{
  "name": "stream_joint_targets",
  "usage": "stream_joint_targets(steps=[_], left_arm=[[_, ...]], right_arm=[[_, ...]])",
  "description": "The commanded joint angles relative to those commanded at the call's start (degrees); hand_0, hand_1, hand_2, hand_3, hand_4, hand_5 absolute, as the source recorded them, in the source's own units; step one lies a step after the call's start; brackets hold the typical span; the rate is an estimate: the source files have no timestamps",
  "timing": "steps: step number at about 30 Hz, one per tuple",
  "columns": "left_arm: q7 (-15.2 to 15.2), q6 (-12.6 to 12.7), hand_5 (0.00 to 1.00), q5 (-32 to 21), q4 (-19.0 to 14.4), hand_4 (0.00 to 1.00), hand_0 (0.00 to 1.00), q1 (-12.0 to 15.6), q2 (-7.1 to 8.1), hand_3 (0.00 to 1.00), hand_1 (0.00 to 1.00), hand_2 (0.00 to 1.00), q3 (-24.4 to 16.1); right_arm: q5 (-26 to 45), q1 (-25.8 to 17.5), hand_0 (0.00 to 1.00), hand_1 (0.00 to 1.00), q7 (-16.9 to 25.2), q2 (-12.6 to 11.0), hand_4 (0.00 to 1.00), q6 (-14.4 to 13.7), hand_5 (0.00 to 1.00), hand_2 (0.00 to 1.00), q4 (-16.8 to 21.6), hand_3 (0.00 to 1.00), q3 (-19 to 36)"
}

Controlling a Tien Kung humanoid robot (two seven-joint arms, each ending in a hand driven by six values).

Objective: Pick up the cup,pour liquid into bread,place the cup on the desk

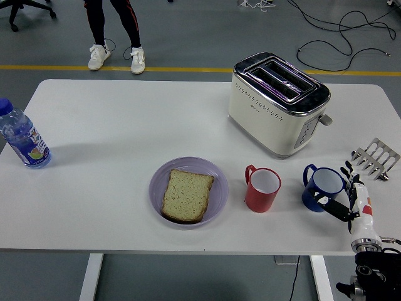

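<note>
The blue cup (322, 188) stands near the table's (113, 132) right edge, right of the red cup (262, 189) and the bread (187, 195) on its plate (217, 177). The right hand (348, 197) touches its right side, fingers spread, not grasping

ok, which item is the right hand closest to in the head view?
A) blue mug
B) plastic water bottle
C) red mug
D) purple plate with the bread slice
A: the right hand sits right beside the blue enamel mug with the white interior, at the table's right front; whether the fingers actually touch it cannot be told. The red mug stands further left.
</note>
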Motion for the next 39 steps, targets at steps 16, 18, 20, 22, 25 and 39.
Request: stream_joint_targets(steps=[16,18,20,22,25,39], left_arm=[[0.2,-0.4,0.894,2.0,0.0,0.32,0.656,-0.1,0.0,0.598,0.69,0.711,-1.6],[0.2,-0.4,0.893,2.2,0.0,0.32,0.656,-0.2,0.0,0.597,0.69,0.711,-1.7],[0.1,-0.3,0.893,2.2,0.0,0.32,0.656,-0.3,0.0,0.597,0.69,0.711,-1.8],[0.1,-0.3,0.893,2.2,0.0,0.32,0.656,-0.4,0.0,0.597,0.69,0.711,-1.8],[0.1,-0.2,0.893,2.2,0.0,0.321,0.656,-0.5,0.0,0.598,0.69,0.711,-1.8],[0.2,-0.3,0.89,1.9,0.0,0.318,0.656,-0.1,0.0,0.597,0.69,0.711,-1.4]], right_arm=[[2.4,1.7,0.928,0.845,0.3,0.6,0.993,0.6,0.106,0.929,-4.0,0.998,-1.5],[2.5,1.8,0.921,0.83,0.5,0.6,0.984,0.9,0.101,0.911,-4.1,0.949,-1.6],[2.8,1.9,0.921,0.83,0.8,0.7,0.984,1.2,0.101,0.911,-4.3,0.949,-1.7],[3.3,2.0,0.921,0.83,0.9,0.7,0.984,1.3,0.101,0.911,-4.5,0.949,-2.0],[3.6,2.1,0.916,0.817,0.9,0.7,0.976,1.5,0.105,0.892,-4.7,0.919,-2.3],[4.2,2.3,0.909,0.791,1.6,0.4,0.94,1.7,0.151,0.848,-5.2,0.858,-2.9]])
